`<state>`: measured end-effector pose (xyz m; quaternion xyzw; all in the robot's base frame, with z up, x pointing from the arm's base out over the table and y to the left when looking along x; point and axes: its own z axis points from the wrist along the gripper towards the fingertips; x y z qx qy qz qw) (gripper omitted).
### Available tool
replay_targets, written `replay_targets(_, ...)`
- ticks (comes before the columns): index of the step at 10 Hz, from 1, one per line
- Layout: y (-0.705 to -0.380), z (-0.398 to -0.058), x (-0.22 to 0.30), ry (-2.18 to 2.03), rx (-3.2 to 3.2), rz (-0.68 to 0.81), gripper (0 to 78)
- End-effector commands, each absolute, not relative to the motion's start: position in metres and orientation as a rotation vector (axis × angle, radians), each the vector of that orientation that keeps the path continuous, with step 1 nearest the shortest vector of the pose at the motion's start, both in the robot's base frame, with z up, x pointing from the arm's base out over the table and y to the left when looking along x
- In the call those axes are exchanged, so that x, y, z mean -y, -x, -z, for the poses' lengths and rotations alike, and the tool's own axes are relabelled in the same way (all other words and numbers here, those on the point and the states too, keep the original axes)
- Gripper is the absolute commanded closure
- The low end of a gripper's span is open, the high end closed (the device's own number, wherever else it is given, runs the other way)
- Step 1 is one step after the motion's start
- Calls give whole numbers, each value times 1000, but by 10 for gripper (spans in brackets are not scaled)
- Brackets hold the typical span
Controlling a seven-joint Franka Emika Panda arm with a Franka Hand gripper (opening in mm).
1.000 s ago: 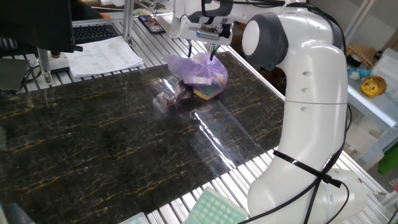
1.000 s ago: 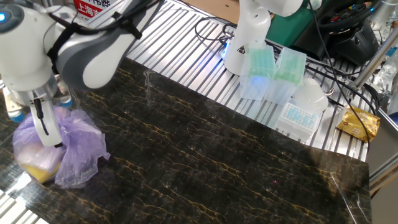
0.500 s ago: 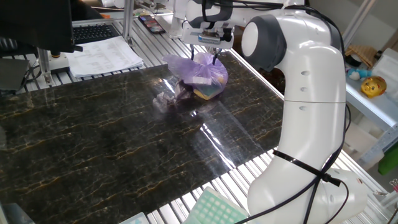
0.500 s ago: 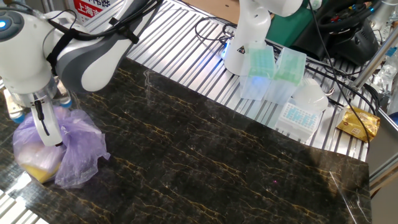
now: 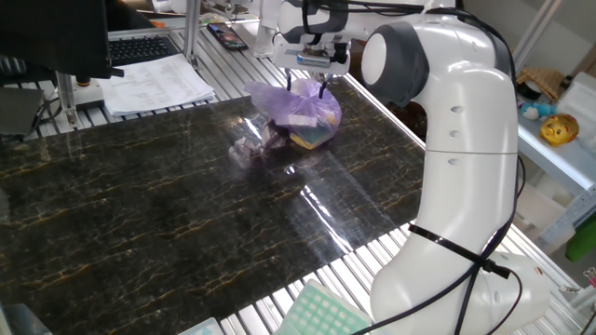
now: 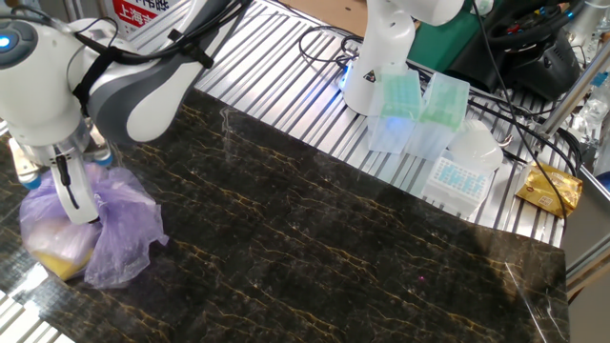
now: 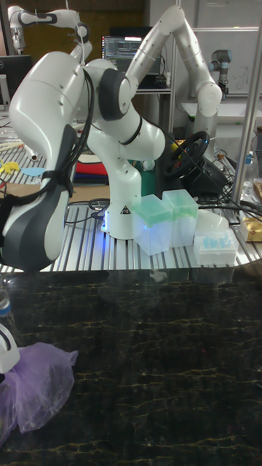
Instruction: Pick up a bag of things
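While poised over bag of things (image 5: 300,113), hand (image 5: 306,90) spread, fingertips touching bag top.

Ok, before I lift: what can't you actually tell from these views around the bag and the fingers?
- Grip on the bag of things: the fingers dip into its folds in both fixed views; no plastic is pinched yet.
- Tall fixed view: bag cut by the left edge; only a sliver of the gripper shows.
- Bag contents: blurred shapes through the plastic.
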<state>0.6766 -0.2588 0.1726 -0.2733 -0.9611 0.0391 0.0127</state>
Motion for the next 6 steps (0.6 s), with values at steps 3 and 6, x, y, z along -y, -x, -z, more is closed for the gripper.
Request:
replay_targets(3, -677, -174, 260, 854, 2999, -134, 1)
replay_targets(6, -677, -174, 260, 818, 2969, -25, 1)
